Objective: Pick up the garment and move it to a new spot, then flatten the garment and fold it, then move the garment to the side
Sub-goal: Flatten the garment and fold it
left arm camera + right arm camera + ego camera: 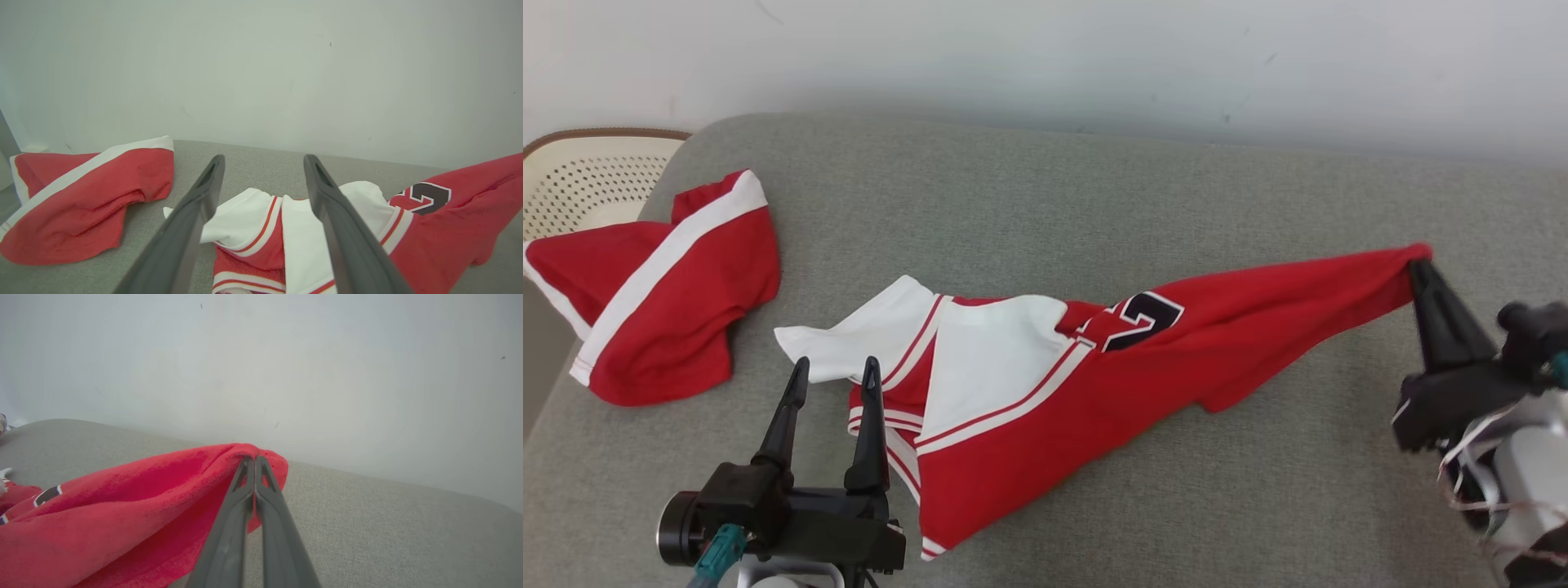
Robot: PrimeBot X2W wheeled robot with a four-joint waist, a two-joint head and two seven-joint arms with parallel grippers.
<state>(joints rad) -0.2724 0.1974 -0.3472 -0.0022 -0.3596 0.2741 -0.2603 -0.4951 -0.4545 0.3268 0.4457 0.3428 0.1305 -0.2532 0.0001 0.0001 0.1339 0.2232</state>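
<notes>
The garment [1094,359] is a red and white jersey with a black number, stretched across the grey cushion. My right gripper [1419,265] is shut on its red far-right corner [261,455], pulling that end up off the surface. In the right wrist view the two fingers [249,486] meet with red cloth pinched at their tips. My left gripper [836,372] stands open at the lower left, its tips beside the white sleeve end [245,216]. Nothing sits between its fingers [192,220].
A second red garment with white stripes [670,286] lies crumpled at the left edge of the grey cushion [1094,188]. A cream perforated basket [580,180] stands behind it at the far left. A pale wall [1045,57] rises behind the cushion.
</notes>
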